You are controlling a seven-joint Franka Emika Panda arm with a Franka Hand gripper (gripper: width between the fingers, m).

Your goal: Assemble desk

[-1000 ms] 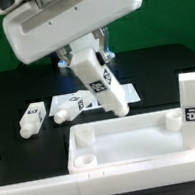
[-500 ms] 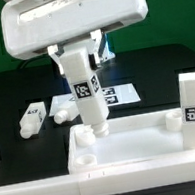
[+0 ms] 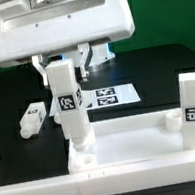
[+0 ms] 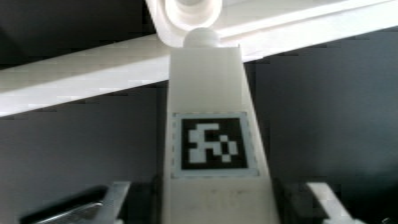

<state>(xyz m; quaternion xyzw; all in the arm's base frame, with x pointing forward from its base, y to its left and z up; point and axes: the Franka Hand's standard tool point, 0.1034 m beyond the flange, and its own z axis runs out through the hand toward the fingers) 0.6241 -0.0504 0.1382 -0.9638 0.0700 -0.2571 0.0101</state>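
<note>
Leg — pinched upright in the tool — reaches down to the tabletop corner.

Smooth, slightly glossy white plastic leg and tabletop on a matt black table.

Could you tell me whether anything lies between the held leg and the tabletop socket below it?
Nothing visible does. The gripper holds the leg upright, its tip right at the tabletop's corner socket on the exterior view's left.

Bulky white boxy hand, rounded corners, smooth glossy casing
</note>
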